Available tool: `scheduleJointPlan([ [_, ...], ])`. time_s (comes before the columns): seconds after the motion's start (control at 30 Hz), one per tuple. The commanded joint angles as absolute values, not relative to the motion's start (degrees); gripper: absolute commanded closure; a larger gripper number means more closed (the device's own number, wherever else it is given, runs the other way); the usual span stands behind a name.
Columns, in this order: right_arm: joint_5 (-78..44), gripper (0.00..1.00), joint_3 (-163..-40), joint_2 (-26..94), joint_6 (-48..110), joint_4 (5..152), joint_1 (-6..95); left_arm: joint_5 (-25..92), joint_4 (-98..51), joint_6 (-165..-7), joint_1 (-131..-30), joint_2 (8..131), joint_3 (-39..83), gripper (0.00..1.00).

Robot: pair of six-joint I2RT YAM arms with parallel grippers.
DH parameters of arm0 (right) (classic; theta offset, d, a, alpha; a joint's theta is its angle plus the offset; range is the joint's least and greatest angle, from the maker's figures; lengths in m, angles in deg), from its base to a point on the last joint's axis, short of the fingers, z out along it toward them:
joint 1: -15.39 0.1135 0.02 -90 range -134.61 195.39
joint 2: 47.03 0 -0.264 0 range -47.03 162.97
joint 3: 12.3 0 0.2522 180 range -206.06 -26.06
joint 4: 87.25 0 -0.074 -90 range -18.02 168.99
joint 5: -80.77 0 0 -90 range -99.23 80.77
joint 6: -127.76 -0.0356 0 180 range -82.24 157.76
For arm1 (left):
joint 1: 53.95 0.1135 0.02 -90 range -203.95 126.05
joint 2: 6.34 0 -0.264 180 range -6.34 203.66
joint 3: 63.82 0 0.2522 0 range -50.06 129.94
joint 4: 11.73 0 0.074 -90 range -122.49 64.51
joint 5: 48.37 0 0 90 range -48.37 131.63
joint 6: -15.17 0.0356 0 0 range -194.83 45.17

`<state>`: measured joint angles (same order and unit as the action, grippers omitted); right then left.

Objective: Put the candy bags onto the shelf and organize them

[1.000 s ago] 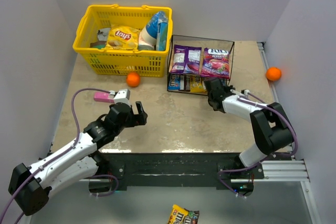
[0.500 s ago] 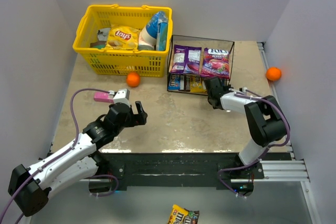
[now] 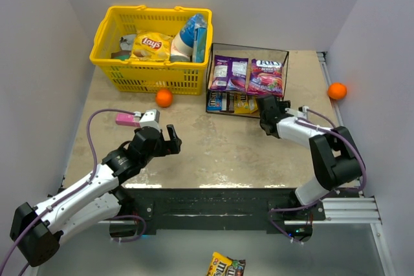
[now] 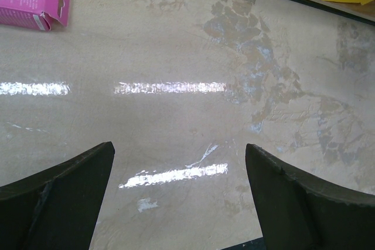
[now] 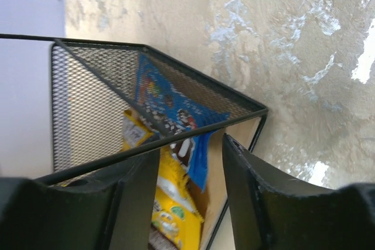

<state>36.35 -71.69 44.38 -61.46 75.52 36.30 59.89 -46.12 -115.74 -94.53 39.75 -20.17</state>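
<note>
The shelf [image 3: 248, 46] stands at the back, right of the basket. Two purple candy bags [image 3: 229, 72] [image 3: 266, 77] lie on its top board. Blue, brown and yellow packets [image 3: 229, 103] sit on the lower tier. My right gripper [image 3: 267, 109] is at the shelf's front right corner, open. In the right wrist view its jaws [image 5: 190, 168] stand apart at the lower tier, with a blue packet [image 5: 170, 106] and a yellow packet [image 5: 170, 197] just beyond them, gripped by neither finger. My left gripper [image 3: 171, 136] hovers open over bare table [image 4: 179, 162].
A yellow basket [image 3: 103, 59] with a Lays bag and cartons stands at the back left. An orange [image 3: 164, 97] lies before it, another orange [image 3: 336, 90] by the right wall. A pink pack [image 3: 125, 119] lies left of my left wrist. One M&M's bag [image 3: 226, 265] lies below the table's near edge.
The right gripper was shut at the shelf's lower tier and has opened. The left arm has not moved.
</note>
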Motion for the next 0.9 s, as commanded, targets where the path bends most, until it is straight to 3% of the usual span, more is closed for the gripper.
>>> scheduleJointPlan([
  [0.0, 37.35, 0.47, -70.45, 39.29, -57.0, 73.71, 36.05, 60.26, -44.04, -115.0, -94.64, 39.89, -19.03, 0.0],
  [0.1, 36.21, 0.46, -69.48, 37.53, -55.85, 72.83, 36.05, 60.17, -44.04, -114.91, -94.56, 40.07, -18.95, 0.0],
  [0.2, 35.33, 0.54, -67.9, 36.29, -54.88, 73.7, 36.05, 60.09, -44.04, -115.0, -94.56, 39.98, -19.12, 0.0],
  [0.43, 33.92, 0.83, -68.07, 38.83, -51.54, 78.63, 35.61, 60.09, -44.65, -115.08, -94.56, 39.1, -19.21, 0.0],
  [0.53, 33.04, 0.9, -69.39, 40.5, -49.87, 80.83, 35.17, 60.09, -44.83, -115.35, -94.56, 38.75, -19.12, 0.01],
  [0.87, 29.18, 0.99, -70.54, 46.92, -49.51, 83.73, 33.41, 60.26, -45.01, -115.26, -94.65, 38.49, -19.21, 0.0],
])
